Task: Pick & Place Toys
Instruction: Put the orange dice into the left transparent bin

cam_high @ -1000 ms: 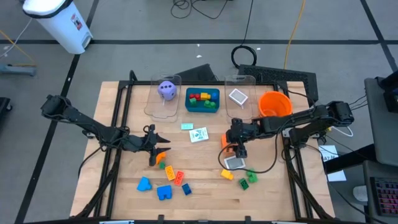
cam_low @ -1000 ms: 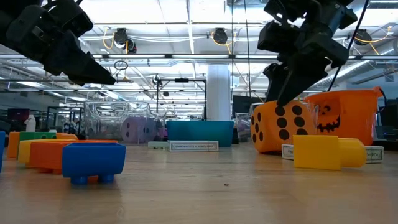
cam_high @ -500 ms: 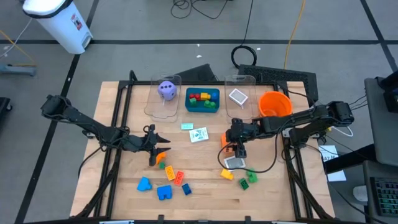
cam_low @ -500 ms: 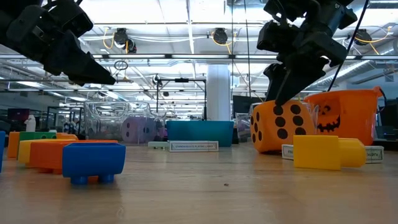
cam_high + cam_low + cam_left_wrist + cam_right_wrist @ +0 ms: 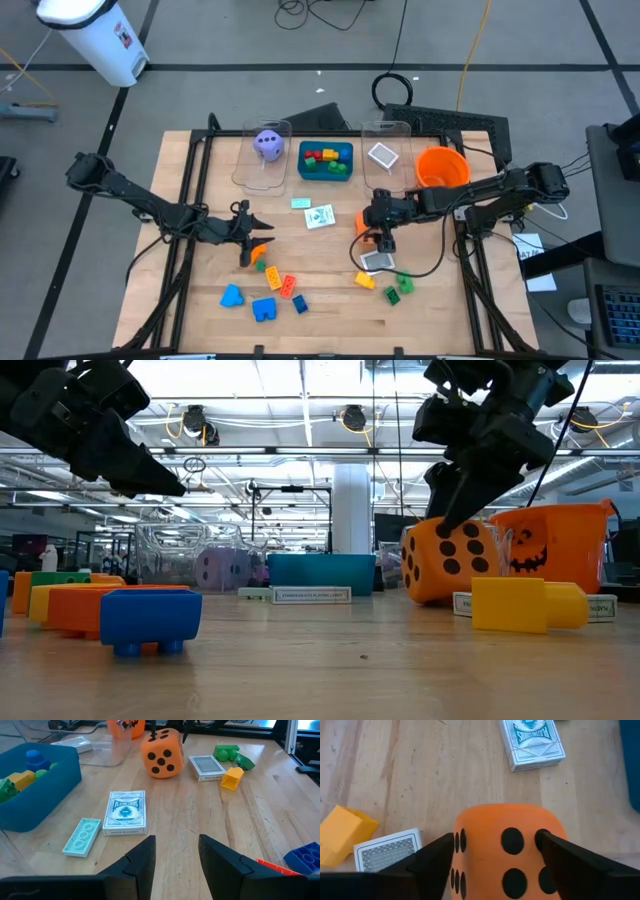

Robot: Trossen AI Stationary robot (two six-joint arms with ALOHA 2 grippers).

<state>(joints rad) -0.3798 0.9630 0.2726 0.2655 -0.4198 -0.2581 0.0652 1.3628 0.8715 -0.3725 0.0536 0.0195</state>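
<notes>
My right gripper stands near the table's middle right, shut on the orange dotted die, which also shows in the low view. My left gripper hangs open and empty above the table's left middle, just over an orange brick. Loose bricks lie on the table: green, orange, red and blue near the front, and yellow and green beside a card pack. A purple die sits in a clear bin. My right gripper pinches the orange die by two opposite side faces, one finger on each side. The fingers come slanting down from above. The die sits tilted in the hold; whether its lower corner rests on the table I cannot tell.
At the far side stand two clear bins, a teal tray holding bricks, and an orange bowl. A second card pack and a flat teal brick lie at the middle. Bare wood lies between the arms.
The orange die has tipped a little in my right gripper's hold and its top has risen slightly. My left arm has kept still.
</notes>
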